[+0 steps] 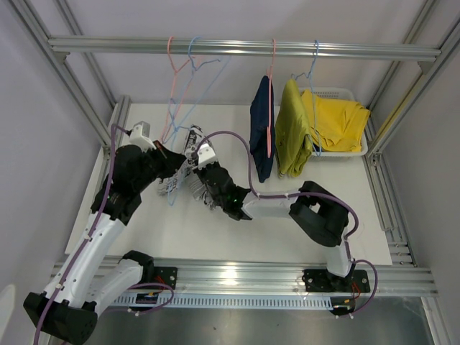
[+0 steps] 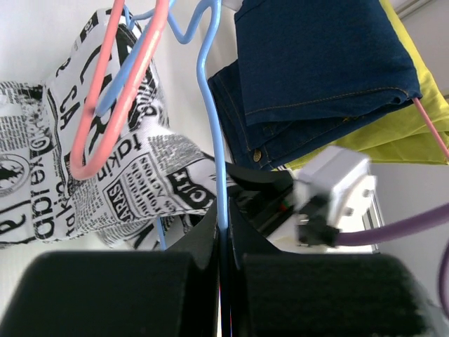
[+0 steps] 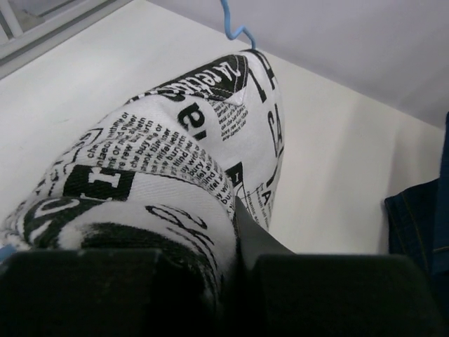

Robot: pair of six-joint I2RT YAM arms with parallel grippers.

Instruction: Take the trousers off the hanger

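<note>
Two grips: left jaws pinch the blue hanger (image 2: 214, 126) wire, right jaws clamp the print trousers (image 3: 175, 161) (navy pair (image 2: 323, 70) hanging near).

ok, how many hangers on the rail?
4. Left pink hanger, far left; left blue hanger beside it, pinched by the left gripper; right pink hanger carrying navy trousers; right blue hanger carrying mustard-olive trousers. More could hide behind cloth.

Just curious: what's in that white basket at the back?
Yellow trousers lie in the basket. The hanging olive trousers cover its left side, and whatever lies under the yellow ones is hidden.
</note>
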